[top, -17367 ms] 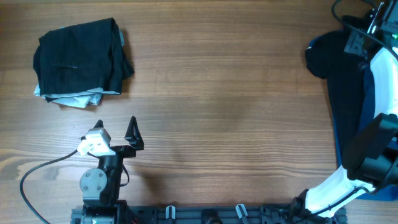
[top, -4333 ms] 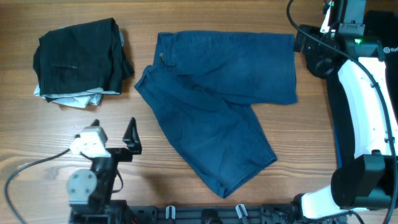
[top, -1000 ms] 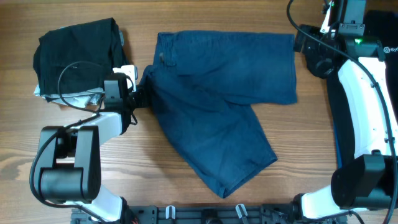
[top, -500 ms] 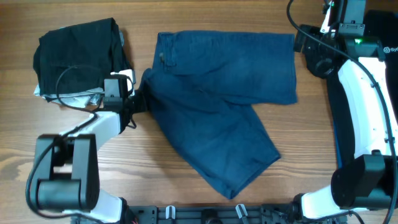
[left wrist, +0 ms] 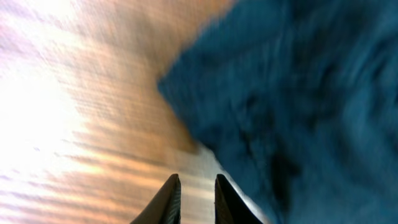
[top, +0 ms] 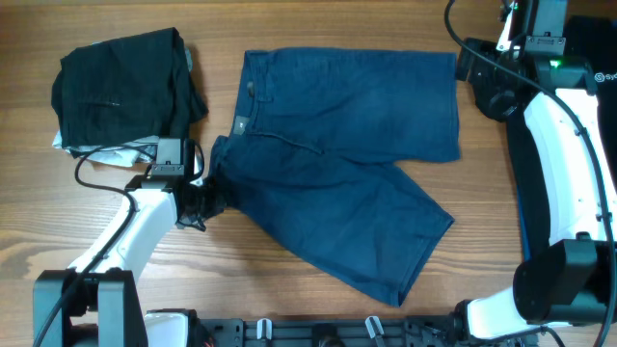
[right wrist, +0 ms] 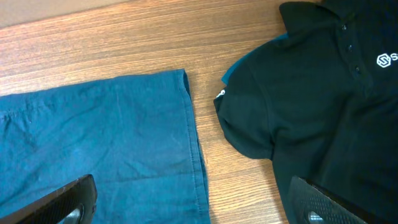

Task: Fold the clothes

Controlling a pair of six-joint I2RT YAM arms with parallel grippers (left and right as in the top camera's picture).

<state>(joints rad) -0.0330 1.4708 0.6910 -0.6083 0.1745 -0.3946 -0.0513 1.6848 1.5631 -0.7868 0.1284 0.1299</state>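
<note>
Blue denim shorts lie spread in the middle of the table, waistband to the left, one leg towards the front right. My left gripper sits at the shorts' bunched left corner. In the blurred left wrist view its fingertips stand a narrow gap apart with bare wood between them, and the blue cloth lies just to their right. My right gripper is wide open above the hem of the shorts' right leg and a black polo shirt, holding nothing.
A folded pile of black clothes sits at the back left. The black polo lies at the right edge on a blue garment, partly under the right arm. The arms' base rail runs along the front edge.
My left gripper moved down towards the front edge, dragging the shorts' left corner with it. The lower leg swung to the right. The right arm moved left and slightly up, then stayed still.
</note>
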